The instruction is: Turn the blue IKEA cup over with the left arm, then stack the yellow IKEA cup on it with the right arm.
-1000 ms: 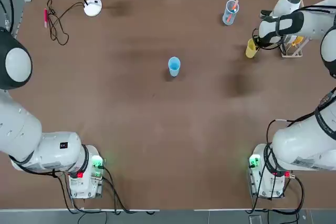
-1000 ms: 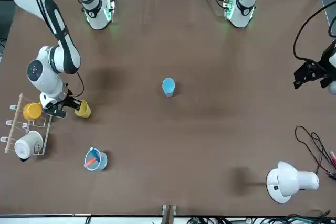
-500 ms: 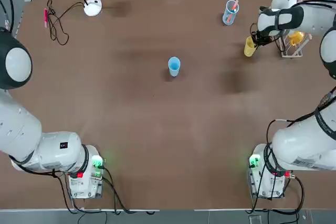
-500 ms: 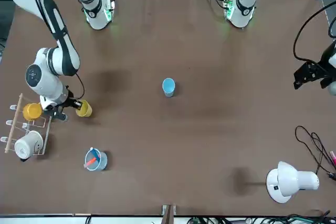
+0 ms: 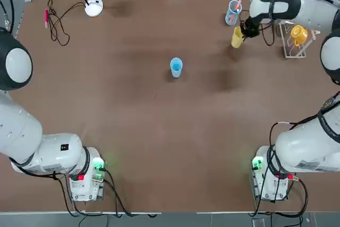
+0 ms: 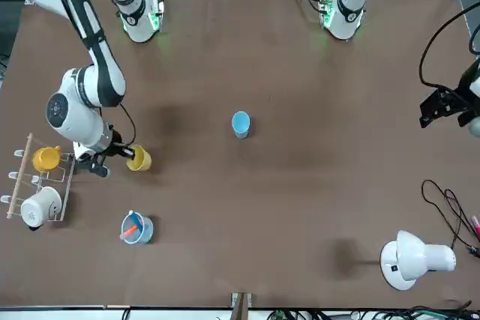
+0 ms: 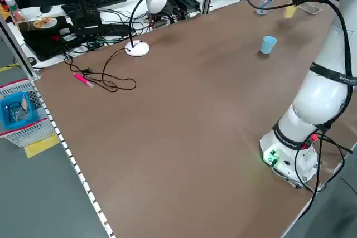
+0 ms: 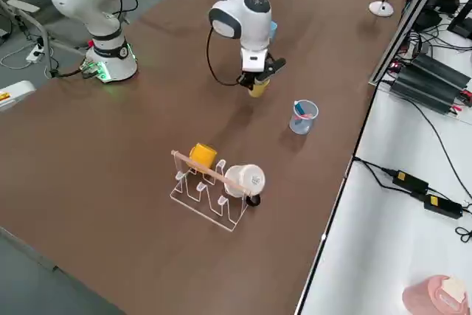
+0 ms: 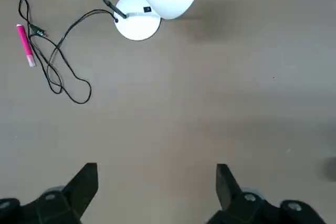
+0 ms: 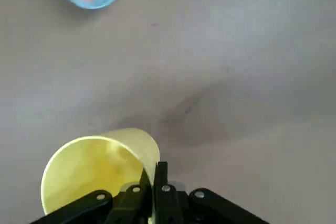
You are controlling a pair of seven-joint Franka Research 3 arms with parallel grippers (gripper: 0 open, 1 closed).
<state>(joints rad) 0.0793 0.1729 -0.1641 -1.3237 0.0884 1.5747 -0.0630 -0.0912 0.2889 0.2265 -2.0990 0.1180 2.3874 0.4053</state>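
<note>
The blue IKEA cup [image 5: 176, 67] [image 6: 241, 124] [image 7: 268, 44] stands alone in the middle of the table. My right gripper [image 5: 244, 29] [image 6: 124, 155] [image 10: 157, 179] is shut on the rim of the yellow IKEA cup [image 5: 237, 37] [image 6: 139, 158] [image 8: 257, 88] [image 10: 100, 171]. It holds that cup tilted above the table at the far right, close to the bluish glass. My left gripper [image 6: 442, 106] [image 9: 155, 182] hangs open and empty over the far left of the table, near the lamp.
A clear bluish glass [image 5: 233, 11] [image 6: 136, 228] [image 8: 302, 116] with pink sticks stands just beyond the yellow cup. A wire rack [image 5: 293, 50] [image 8: 214, 189] with an orange mug [image 6: 46, 158] and a white mug [image 6: 39, 206] sits at the far right. A white lamp [image 5: 94, 6] [image 9: 142, 3], its cable and a pink pen [image 5: 46, 17] lie at the far left.
My right gripper has carried the yellow cup away from the rack, leftward in the top view and a little farther from the bases. The blue cup and the left arm have not moved.
</note>
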